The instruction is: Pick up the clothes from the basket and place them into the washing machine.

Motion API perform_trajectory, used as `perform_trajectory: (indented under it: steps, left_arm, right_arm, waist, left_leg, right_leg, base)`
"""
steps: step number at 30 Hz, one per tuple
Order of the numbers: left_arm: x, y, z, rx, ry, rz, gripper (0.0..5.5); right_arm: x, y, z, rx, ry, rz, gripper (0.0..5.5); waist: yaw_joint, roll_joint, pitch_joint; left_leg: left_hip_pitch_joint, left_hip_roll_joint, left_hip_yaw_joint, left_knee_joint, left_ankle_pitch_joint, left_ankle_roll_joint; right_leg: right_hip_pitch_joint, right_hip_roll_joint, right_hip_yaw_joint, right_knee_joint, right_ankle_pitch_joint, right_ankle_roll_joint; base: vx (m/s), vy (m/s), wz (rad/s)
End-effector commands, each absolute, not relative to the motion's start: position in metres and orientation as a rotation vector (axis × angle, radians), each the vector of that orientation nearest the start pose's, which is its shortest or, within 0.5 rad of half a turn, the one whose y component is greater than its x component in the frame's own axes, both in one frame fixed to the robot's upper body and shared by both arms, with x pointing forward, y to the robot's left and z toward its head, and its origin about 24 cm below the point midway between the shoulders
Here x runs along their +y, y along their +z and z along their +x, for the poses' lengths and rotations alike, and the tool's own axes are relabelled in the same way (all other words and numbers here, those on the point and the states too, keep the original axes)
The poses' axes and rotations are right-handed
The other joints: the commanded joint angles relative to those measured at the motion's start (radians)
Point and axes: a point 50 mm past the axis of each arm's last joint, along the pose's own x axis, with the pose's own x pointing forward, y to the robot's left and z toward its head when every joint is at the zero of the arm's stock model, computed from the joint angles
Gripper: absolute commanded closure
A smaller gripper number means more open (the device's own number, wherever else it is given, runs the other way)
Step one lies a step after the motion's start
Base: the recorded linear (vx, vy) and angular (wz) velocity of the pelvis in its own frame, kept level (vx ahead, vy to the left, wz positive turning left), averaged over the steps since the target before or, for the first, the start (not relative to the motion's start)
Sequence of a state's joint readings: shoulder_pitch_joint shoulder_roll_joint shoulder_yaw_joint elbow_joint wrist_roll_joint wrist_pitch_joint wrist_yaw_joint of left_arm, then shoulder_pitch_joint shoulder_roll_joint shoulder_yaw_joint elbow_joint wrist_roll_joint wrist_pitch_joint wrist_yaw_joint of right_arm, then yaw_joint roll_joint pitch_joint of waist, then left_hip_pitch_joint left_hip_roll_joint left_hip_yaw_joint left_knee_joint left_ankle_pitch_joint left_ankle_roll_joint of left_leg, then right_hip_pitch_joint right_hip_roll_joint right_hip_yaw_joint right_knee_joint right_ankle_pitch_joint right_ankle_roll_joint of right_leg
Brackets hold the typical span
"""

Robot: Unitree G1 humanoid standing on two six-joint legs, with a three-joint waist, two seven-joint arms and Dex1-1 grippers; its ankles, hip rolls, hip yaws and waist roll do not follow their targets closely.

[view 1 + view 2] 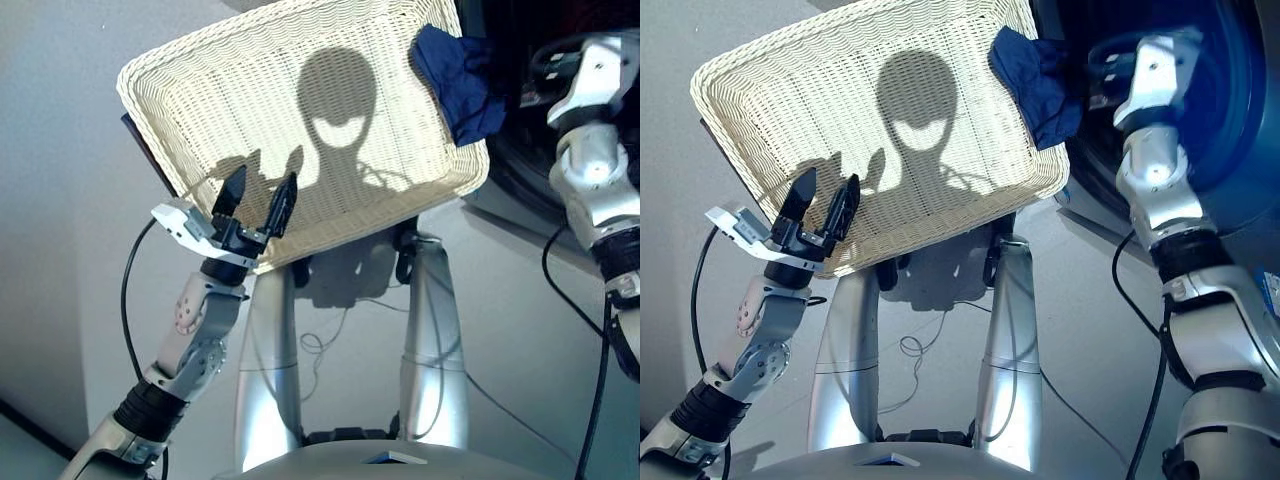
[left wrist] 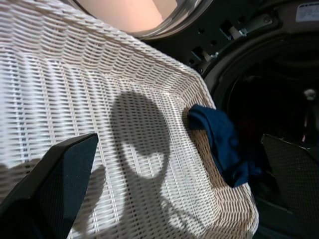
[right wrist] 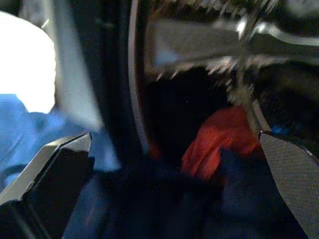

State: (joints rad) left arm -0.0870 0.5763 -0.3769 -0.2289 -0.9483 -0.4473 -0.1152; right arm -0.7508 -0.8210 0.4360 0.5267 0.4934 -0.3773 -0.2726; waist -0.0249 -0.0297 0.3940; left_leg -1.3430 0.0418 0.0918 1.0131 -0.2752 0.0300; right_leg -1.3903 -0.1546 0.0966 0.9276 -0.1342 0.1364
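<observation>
The left hand stands raised at the near left, its two black fingers spread apart with nothing between them, tips pointing up in front of the near left part of the basket. Whether the tips touch the wicker cannot be told from the head views; in the left wrist view one finger shows over the woven floor and the other beyond the rim, with nothing in their grip.

The basket is pale cream wicker, lying about level, seen from above. The floor is bare weave apart from one garment. The navy blue garment hangs crumpled over the basket's far right corner, draped across the rim toward the washing machine. In the left wrist view the same navy cloth spills over the rim right beside the dark mouth of the machine.

The right hand reaches to the far right, into the round opening of the washing machine; the head views show only its silver forearm there, with the hand itself hidden. In the right wrist view its two black fingers stand wide apart, holding nothing. Beyond them, inside the dark drum, lies the red-orange garment, with dark cloth in front of it that is too blurred to name.
</observation>
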Motion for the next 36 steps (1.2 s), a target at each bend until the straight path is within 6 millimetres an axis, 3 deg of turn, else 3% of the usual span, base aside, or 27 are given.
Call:
perform_trajectory:
  steps: [1, 5, 12, 23, 33, 34, 35, 36]
  left_arm:
    - [0.156, 0.133, 0.226, -0.509, -0.492, -0.515, 0.0]
    - [0.154, 0.131, 0.226, -0.492, -0.498, -0.524, 0.0]
    - [0.149, 0.129, 0.227, -0.478, -0.514, -0.537, 0.0]
    - [0.143, 0.131, 0.23, -0.488, -0.527, -0.558, 0.0]
    - [0.135, 0.133, 0.234, -0.497, -0.498, -0.572, 0.0]
    - [0.134, 0.133, 0.234, -0.497, -0.506, -0.571, 0.0]
    - [0.133, 0.134, 0.234, -0.499, -0.508, -0.572, 0.0]
    - [0.131, 0.134, 0.234, -0.501, -0.52, -0.576, 0.0]
  right_arm:
    - [-0.243, 0.21, 0.348, -0.56, -0.065, -0.397, 0.0]
    - [-0.231, 0.194, 0.356, -0.476, 0.005, -0.396, 0.0]
    - [-0.218, 0.189, 0.377, -0.398, 0.016, -0.458, 0.0]
    - [-0.19, 0.224, 0.405, -0.425, -0.032, -0.545, 0.0]
    - [-0.205, 0.235, 0.423, -0.272, -0.296, -0.628, 0.0]
    - [-0.21, 0.235, 0.423, -0.248, -0.324, -0.632, 3.06]
    - [-0.211, 0.234, 0.423, -0.243, -0.328, -0.634, 5.5]
    - [-0.212, 0.236, 0.424, -0.233, -0.338, -0.637, 5.5]
  waist:
    - [0.004, 0.056, -0.081]
    - [0.013, 0.055, -0.08]
    - [0.03, 0.065, -0.077]
    - [0.059, 0.072, -0.067]
    - [0.075, 0.08, -0.062]
    - [0.078, 0.081, -0.062]
    - [0.08, 0.082, -0.062]
    - [0.083, 0.083, -0.062]
  left_leg:
    - [-0.017, 0.028, 0.028, -0.08, 0.088, -0.015]
    - [-0.016, 0.03, 0.029, -0.079, 0.088, -0.014]
    - [-0.012, 0.031, 0.033, -0.079, 0.087, -0.015]
    - [-0.008, 0.028, 0.032, -0.081, 0.086, -0.012]
    - [-0.012, 0.022, 0.033, -0.085, 0.086, -0.013]
    - [-0.013, 0.02, 0.034, -0.085, 0.087, -0.014]
    - [-0.014, 0.019, 0.034, -0.085, 0.088, -0.014]
    - [-0.015, 0.018, 0.035, -0.088, 0.089, -0.015]
  right_leg:
    - [0.022, 0.025, -0.036, -0.047, 0.051, -0.089]
    - [0.022, 0.021, -0.037, -0.046, 0.053, -0.089]
    - [0.024, 0.017, -0.038, -0.043, 0.051, -0.089]
    - [0.024, 0.013, -0.039, -0.043, 0.052, -0.088]
    - [0.022, 0.013, -0.044, -0.043, 0.054, -0.091]
    - [0.021, 0.013, -0.045, -0.042, 0.054, -0.092]
    - [0.021, 0.013, -0.045, -0.042, 0.054, -0.092]
    - [0.021, 0.013, -0.047, -0.043, 0.055, -0.092]
  base:
    - [0.0, 0.0, 0.0]
    - [0.0, 0.0, 0.0]
    - [0.0, 0.0, 0.0]
    - [0.0, 0.0, 0.0]
    - [0.0, 0.0, 0.0]
    - [0.0, 0.0, 0.0]
    - [0.0, 0.0, 0.0]
    - [0.0, 0.0, 0.0]
